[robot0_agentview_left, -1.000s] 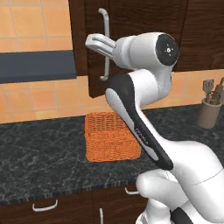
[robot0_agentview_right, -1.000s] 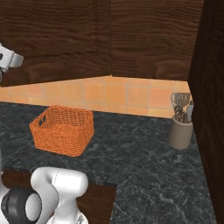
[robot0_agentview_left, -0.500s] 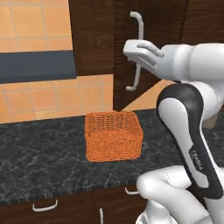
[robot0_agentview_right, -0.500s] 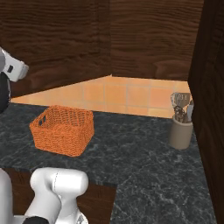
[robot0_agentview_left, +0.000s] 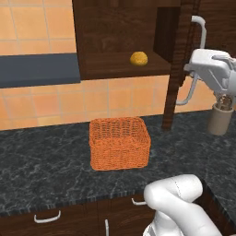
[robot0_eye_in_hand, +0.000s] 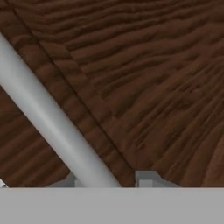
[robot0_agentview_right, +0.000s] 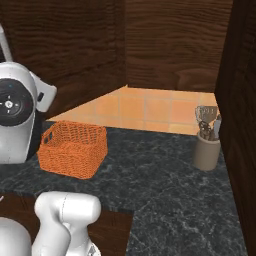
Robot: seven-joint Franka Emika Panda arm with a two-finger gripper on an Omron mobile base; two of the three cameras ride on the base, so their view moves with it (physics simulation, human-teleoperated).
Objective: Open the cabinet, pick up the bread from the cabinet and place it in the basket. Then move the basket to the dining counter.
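Note:
The cabinet [robot0_agentview_left: 110, 32] stands open, its door [robot0_agentview_left: 177, 69] swung out to the right and seen edge-on. On the shelf inside lies the bread [robot0_agentview_left: 138, 58], a small golden bun. My gripper [robot0_agentview_left: 190, 69] is at the door's curved silver handle [robot0_agentview_left: 198, 27]. In the hand view the handle [robot0_eye_in_hand: 48, 113] runs slantwise between my fingertips [robot0_eye_in_hand: 146, 179]; the gripper [robot0_eye_in_hand: 109, 181] is slightly open, with a small gap beside the bar. The orange wicker basket [robot0_agentview_left: 120, 143] sits empty on the black counter below the cabinet, and the right base view also has the basket [robot0_agentview_right: 74, 148].
A beige utensil holder [robot0_agentview_left: 220, 117] stands on the black granite counter [robot0_agentview_left: 41, 170] to the right of the open door; it is the utensil holder [robot0_agentview_right: 207, 147] by a dark wall. Drawers with silver handles [robot0_agentview_left: 47, 216] run under the counter edge.
The door has swung from nearly shut to wide open, rightward with my gripper on its handle, uncovering the bread. The jaws have loosened a little. The basket has not moved.

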